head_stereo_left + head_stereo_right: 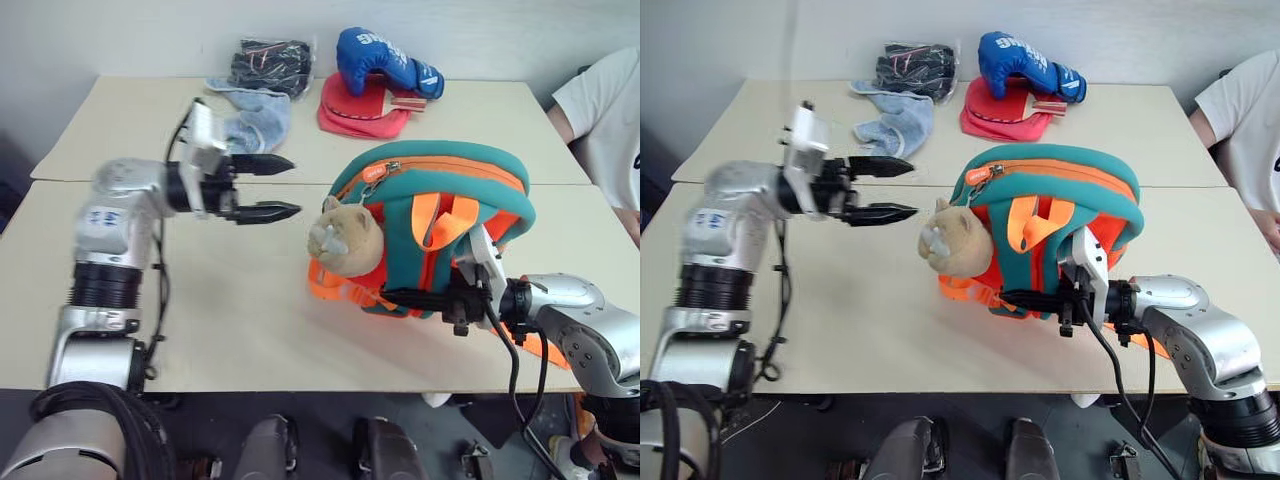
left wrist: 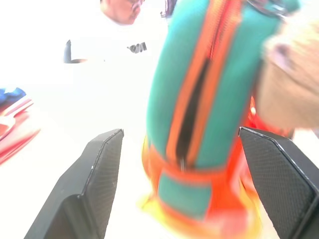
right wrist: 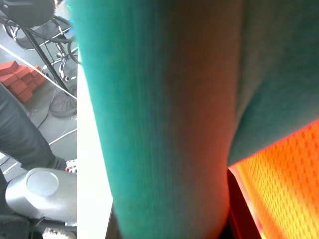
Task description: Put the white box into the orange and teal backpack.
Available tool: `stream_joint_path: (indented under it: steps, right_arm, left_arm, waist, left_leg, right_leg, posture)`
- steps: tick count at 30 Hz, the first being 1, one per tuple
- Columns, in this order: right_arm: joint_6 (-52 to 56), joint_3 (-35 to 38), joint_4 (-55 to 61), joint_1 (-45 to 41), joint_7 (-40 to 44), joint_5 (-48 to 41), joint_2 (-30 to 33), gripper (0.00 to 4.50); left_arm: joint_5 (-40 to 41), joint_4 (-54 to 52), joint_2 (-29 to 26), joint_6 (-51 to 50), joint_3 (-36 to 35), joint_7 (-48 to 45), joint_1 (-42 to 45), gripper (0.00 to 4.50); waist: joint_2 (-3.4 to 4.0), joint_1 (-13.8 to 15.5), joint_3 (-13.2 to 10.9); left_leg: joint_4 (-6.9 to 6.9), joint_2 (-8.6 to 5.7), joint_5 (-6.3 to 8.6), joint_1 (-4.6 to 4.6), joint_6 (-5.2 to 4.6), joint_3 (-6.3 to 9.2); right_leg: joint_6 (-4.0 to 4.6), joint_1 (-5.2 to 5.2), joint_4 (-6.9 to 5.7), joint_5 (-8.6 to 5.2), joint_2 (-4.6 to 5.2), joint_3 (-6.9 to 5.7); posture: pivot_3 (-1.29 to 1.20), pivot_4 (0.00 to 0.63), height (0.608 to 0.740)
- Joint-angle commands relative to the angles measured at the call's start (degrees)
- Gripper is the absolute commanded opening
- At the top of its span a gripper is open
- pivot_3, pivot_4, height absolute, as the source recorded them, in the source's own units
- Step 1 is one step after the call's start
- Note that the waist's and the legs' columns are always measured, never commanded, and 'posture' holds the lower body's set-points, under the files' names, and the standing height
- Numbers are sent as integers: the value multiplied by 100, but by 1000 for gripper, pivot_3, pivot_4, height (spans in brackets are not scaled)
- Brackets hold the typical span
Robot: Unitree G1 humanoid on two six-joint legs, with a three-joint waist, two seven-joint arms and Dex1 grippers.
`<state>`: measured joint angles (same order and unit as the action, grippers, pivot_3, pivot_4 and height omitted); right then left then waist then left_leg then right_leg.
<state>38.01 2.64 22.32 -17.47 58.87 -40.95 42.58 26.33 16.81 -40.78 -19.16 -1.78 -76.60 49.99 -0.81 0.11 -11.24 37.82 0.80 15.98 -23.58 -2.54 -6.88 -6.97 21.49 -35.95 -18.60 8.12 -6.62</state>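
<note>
- Right gripper (image 1: 415,295), low in the right half of the head view, reaches leftward along the bottom edge of the orange and teal backpack (image 1: 440,180); its black fingers lie pressed close together against the bag's lower teal and orange fabric. Whether fabric is actually pinched between them, cannot tell.
- Backpack stands on the pale table (image 1: 230,310), centre-right of frame, strap side toward the camera, orange straps (image 1: 440,225) hanging in a loop down its face.
- Tan plush animal (image 1: 345,238) hangs at the bag's left side, just above the orange webbing on the tabletop.
- Zip along the bag's top-left curve; the left wrist view shows a dark gap (image 2: 192,112) between the orange zip edges, partly undone.
- Left gripper (image 1: 272,187), upper left of centre, points toward the backpack, jaws spread wide, nothing between them, apart from the bag.
- Far table edge, top of frame: blue boxing glove (image 1: 385,62), red paddle case (image 1: 358,108) below it, pale blue cloth (image 1: 255,118), dark bundle (image 1: 268,62).
- Person in white shirt (image 1: 610,110) at the right edge.
- White box: not seen on the table.
</note>
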Motion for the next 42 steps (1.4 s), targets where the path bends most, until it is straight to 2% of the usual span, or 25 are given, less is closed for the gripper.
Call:
stream_joint_path:
  steps: [1, 5, 8, 12, 15, 18, 24, 27, 28, 33, 38, 42]
  right_arm:
    - [-137, 7, -13, -143, 5, 28, -55, 44]
    - [-258, -156, -250, -331, 113, 165, -174, 44]
    - [-303, -232, -360, -437, 207, 207, -194, 44]
    - [-283, -313, -493, -581, 328, 249, -194, 44]
    - [-251, -339, -500, -620, 373, 261, -194, 44]
    - [-252, -330, -510, -622, 365, 285, -194, 44]
    - [-283, -273, -484, -512, 337, 300, -180, 44]
    - [-350, -191, -414, -308, 308, 293, -174, 44]
    - [-376, -171, -402, -256, 306, 296, -163, 44]
    - [-450, 40, -367, 2, 291, 288, -57, 44]
    - [-537, 186, -366, 184, 257, 316, -18, 44]
    - [-579, 213, -331, 251, 178, 312, -65, 44]
  left_arm:
    - [431, -861, -247, -413, -221, -209, -292, 3868]
    - [851, -2329, 187, -852, -402, 746, -888, 3868]
    - [786, -2999, 625, -868, -237, 1356, -1187, 3868]
    - [601, -3167, 1110, -788, 18, 1916, -1392, 3868]
    - [566, -3185, 1219, -637, 160, 1877, -1498, 3868]
    - [688, -3151, 1206, -641, 84, 1866, -1518, 3278]
    - [742, -2923, 1036, -611, -162, 1870, -1429, 1463]
    - [730, -2231, 882, -587, -647, 2159, -1048, 643]
    - [749, -2038, 833, -562, -764, 2190, -943, 499]
    - [450, -1183, 441, -412, -897, 2224, -562, 499]
    - [47, -118, 171, -1084, -688, 2582, -285, 499]
    - [-296, 51, 155, -1212, -246, 2478, -472, 499]
  waist:
    - [0, -4, 0]
    - [0, -4, 0]
    - [0, -14, 0]
    - [0, -19, 0]
    - [0, -20, 0]
    - [0, -16, 0]
    - [0, -18, 0]
    - [0, -11, 0]
    - [0, -10, 0]
    - [0, -11, 0]
    - [0, -11, 0]
    - [0, -18, 0]
  left_leg:
    - [2, 0, 1, -3, -2, 1]
    - [5, -1, 3, -5, -6, 3]
    - [12, 0, 3, -8, -5, 14]
    - [11, 1, 3, -4, -5, 8]
    - [11, 2, 3, -5, -5, 5]
    - [11, 2, 3, -4, -5, 5]
    - [11, 2, 3, -4, -4, 4]
    - [11, 2, 3, -4, -4, 5]
    - [13, 2, 3, -4, -4, 5]
    - [12, 1, 3, -6, -5, 5]
    - [12, 0, 3, -3, -5, 4]
    - [11, 2, 3, -3, -4, 3]
  right_leg:
    - [0, 0, 0, 0, 1, 1]
    - [-4, -2, 1, 2, 11, 16]
    - [-4, -5, -3, 2, 13, 36]
    - [-4, -5, -3, 2, 1, 30]
    - [-4, -2, -3, 2, -1, 25]
    - [-4, -2, -2, 2, 0, 17]
    - [-4, -3, -2, 2, 1, 8]
    - [-4, -3, -2, 2, 1, 4]
    - [-4, -2, -2, 2, 1, 2]
    - [-4, -3, -1, 2, 0, -1]
    - [-4, -3, -4, 2, -3, -1]
    - [-4, -1, -5, 2, -5, 1]
  posture:
    - [0, 150, 740]
    - [0, 150, 740]
    - [0, 150, 740]
    - [0, 150, 740]
    - [0, 150, 740]
    - [0, 150, 740]
    - [0, 150, 740]
    - [0, 150, 740]
    - [0, 150, 740]
    - [0, 150, 740]
    - [0, 150, 740]
    - [0, 150, 740]
